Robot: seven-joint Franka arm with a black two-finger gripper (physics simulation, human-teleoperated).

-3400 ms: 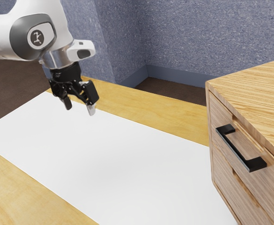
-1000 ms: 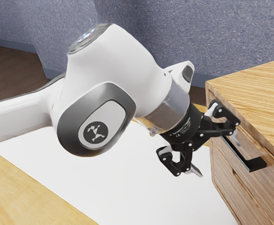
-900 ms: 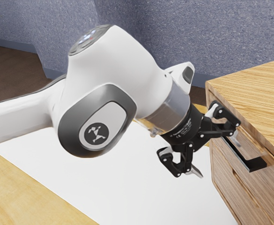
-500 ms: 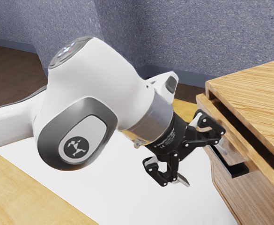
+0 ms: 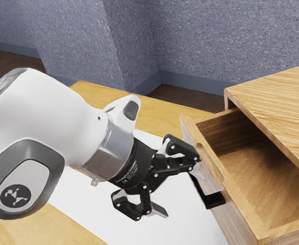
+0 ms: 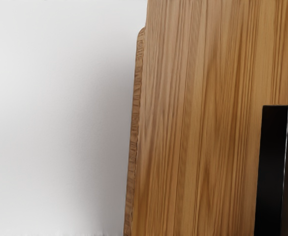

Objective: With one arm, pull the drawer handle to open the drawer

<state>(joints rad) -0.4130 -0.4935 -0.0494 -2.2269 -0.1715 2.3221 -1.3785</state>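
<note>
**Drawer far out, pincer hooked on its handle**

Exterior view: the drawer (image 5: 202,144) now stands wide out of the cabinet (image 5: 272,99), where half a second ago it was only a little open. The pincer (image 5: 180,192) is spread open, with one finger hooked behind the black handle (image 5: 213,196) at its far, upper-left end, not clamping it. I judge the pull is almost complete. Wrist view: the drawer front (image 6: 198,118) is close under my hand, the handle lies on it, and the white mat (image 6: 55,118) lies beside its edge.
</note>
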